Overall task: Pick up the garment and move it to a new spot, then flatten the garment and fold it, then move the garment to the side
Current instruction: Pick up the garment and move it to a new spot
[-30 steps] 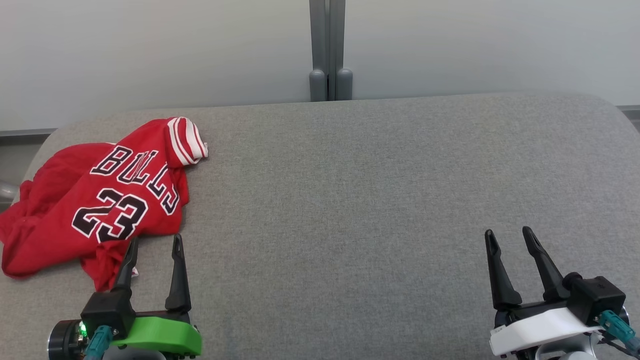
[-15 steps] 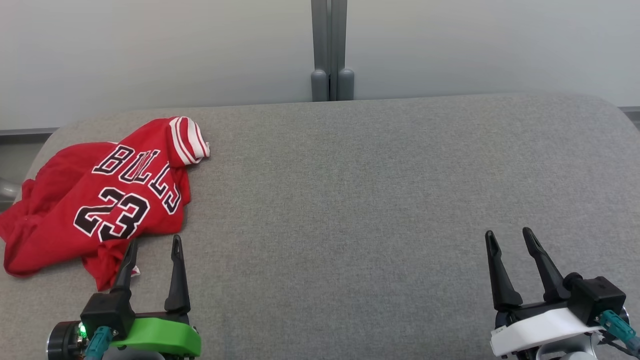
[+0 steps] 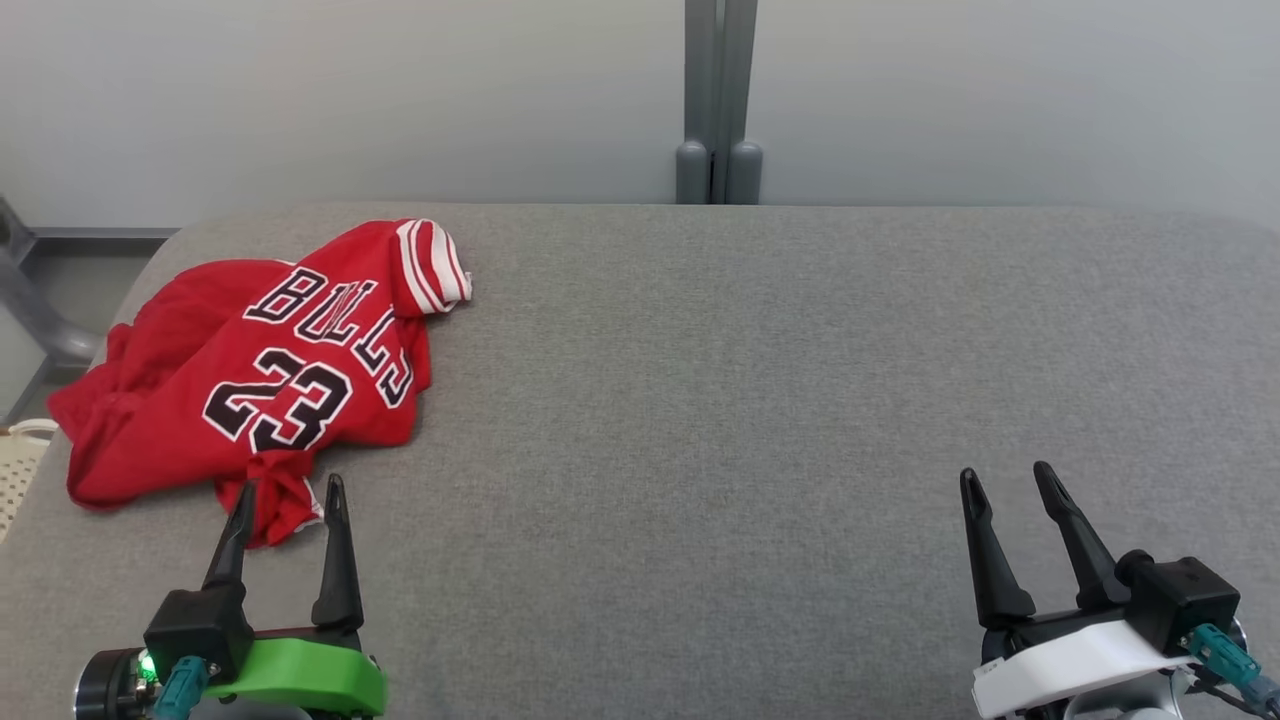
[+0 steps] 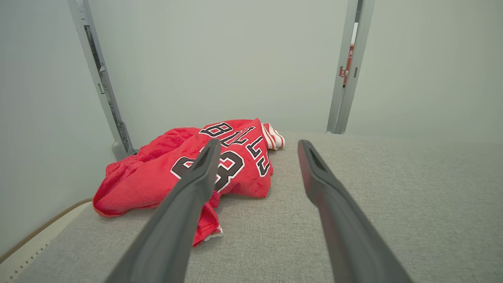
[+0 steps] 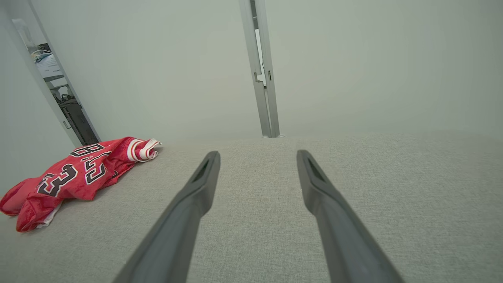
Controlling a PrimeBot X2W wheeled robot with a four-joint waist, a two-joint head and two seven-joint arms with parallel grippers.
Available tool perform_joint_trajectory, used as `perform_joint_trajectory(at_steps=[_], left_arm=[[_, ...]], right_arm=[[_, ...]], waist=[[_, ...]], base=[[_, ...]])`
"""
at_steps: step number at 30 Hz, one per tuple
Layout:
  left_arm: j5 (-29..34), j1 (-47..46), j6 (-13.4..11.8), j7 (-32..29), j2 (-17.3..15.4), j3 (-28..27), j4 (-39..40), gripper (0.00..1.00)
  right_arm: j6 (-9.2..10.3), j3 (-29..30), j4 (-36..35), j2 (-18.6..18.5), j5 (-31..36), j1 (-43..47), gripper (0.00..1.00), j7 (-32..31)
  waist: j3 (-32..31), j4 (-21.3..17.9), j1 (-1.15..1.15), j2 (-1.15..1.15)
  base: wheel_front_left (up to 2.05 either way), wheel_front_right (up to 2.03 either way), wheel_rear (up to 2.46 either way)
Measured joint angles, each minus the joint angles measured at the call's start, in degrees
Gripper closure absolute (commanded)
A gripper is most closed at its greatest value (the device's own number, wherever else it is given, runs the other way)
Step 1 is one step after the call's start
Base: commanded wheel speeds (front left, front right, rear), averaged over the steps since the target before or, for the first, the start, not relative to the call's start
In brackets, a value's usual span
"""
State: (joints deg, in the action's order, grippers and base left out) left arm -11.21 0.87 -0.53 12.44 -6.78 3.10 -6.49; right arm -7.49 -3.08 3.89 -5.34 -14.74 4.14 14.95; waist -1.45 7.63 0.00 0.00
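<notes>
The garment (image 3: 250,385) is a red jersey with black "BULLS 23" lettering and a red-and-white striped trim, lying crumpled at the far left of the grey padded surface (image 3: 760,380). Its near corner lies just ahead of my left gripper (image 3: 289,488), which is open and holds nothing. In the left wrist view the garment (image 4: 235,173) lies ahead, partly behind the left finger (image 4: 188,204). My right gripper (image 3: 1005,478) stands open at the lower right, far from the cloth. The right wrist view has the garment (image 5: 74,175) at far left.
A pale wall with a grey vertical post (image 3: 718,100) runs behind the surface. Off the surface's left edge are a grey metal frame (image 3: 35,310) and a white perforated basket rim (image 3: 20,460). Bare grey padding stretches across the middle and right.
The head camera has turned left, so the whole scene shifted right in the picture. The garment lies as before; both grippers stay open.
</notes>
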Motion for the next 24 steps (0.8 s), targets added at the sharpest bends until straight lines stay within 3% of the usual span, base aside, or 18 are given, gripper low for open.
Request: perform_joint_trajectory(at_steps=[24], left_arm=[[-0.60,1.54,-1.10,-1.05,-2.44,-0.47,1.25,0.00]], right_arm=[[0.00,-0.98,1.33,1.10,-0.38,0.40,0.00,0.04]], waist=[[-0.80,14.43,0.00,0.00]], base=[[0.00,0.00,0.00]])
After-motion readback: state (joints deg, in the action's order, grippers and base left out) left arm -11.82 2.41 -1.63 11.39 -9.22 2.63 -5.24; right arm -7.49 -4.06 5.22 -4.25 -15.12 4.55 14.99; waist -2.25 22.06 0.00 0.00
